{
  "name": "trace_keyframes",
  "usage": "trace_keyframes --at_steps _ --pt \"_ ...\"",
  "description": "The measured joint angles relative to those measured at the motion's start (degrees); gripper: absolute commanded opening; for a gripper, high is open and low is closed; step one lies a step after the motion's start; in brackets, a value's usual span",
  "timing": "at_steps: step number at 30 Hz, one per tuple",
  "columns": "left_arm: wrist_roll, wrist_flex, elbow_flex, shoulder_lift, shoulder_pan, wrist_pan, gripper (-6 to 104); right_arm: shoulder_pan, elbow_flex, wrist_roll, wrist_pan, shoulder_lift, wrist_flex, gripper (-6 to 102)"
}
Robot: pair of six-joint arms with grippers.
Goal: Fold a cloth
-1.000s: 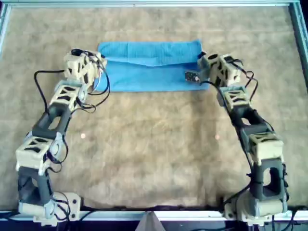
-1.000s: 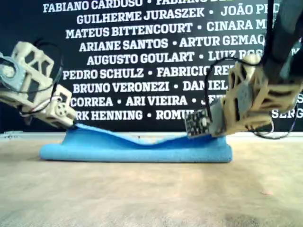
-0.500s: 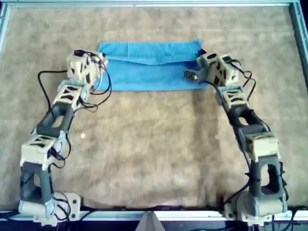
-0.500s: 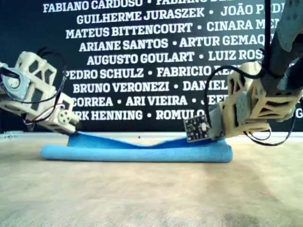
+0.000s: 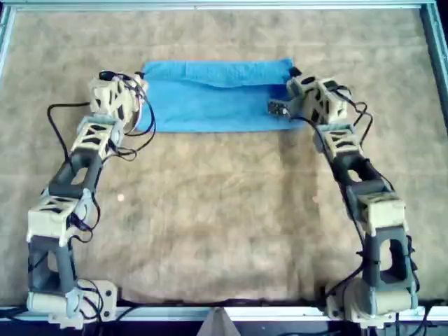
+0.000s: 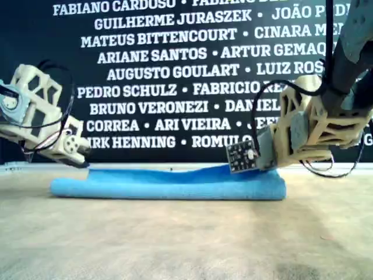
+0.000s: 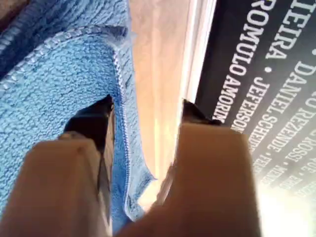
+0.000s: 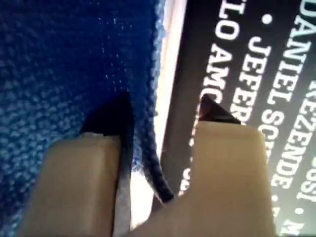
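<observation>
The light blue cloth point(image 5: 217, 98) lies folded in a flat band at the far side of the table and also shows in the exterior view point(image 6: 175, 184). My first gripper point(image 5: 140, 85) is at the cloth's end on the overhead view's left. It is just above the cloth in the exterior view point(image 6: 84, 156). Its jaws stand apart point(image 7: 145, 111), with the cloth's hemmed corner point(image 7: 49, 84) beside one finger. My second gripper point(image 5: 292, 75) is at the cloth's other end. Its jaws also stand apart point(image 8: 165, 106), with a loose cloth edge point(image 8: 64, 59) hanging between them.
The table is covered in brown felt-like matting point(image 5: 224, 210) with a pale metal rim point(image 5: 224, 5). A black wall with white names point(image 6: 175, 70) stands right behind the cloth. A small circuit board point(image 5: 278, 108) sticks out from the second arm's wrist.
The raised, sagging upper layer of the cloth has dropped at my first gripper's end but is still raised at my second gripper's end. My first gripper has come off it and drawn back toward the exterior view's left. The second arm has barely moved.
</observation>
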Motion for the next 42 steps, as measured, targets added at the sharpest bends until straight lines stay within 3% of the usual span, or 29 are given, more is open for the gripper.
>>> trace_keyframes --at_steps 6,10,14,18,21,27,30,34,42 --pt "0.0 0.0 0.0 0.0 0.0 0.0 82 0.0 -0.09 0.0 -0.18 2.72 0.0 57" --pt "0.18 0.0 0.0 0.26 0.0 0.0 83 -0.26 -0.09 -0.79 -3.96 2.9 0.09 63" --pt "0.18 0.0 0.18 2.9 0.0 0.18 83 -0.35 -0.09 -4.57 -7.73 2.99 4.48 67" --pt "0.18 0.0 3.16 8.79 0.0 0.18 83 -0.26 0.0 -8.44 -8.0 2.99 11.95 69" --pt "0.18 0.0 8.44 14.15 0.0 0.18 83 0.0 0.09 -8.7 -5.54 4.48 14.94 69" --pt "0.18 0.0 21.45 26.19 0.0 0.18 83 -0.44 -0.09 -9.32 5.71 11.95 18.02 69" --pt "0.18 0.18 28.13 33.22 0.0 0.18 83 -0.79 0.0 -9.49 8.17 14.77 21.62 69" --pt "0.18 0.18 39.73 44.65 0.0 0.18 83 -0.62 0.0 -9.32 8.53 20.04 32.78 69" --pt "0.18 0.18 68.82 76.73 0.0 0.0 83 1.14 6.5 -9.32 8.26 38.76 67.59 69"
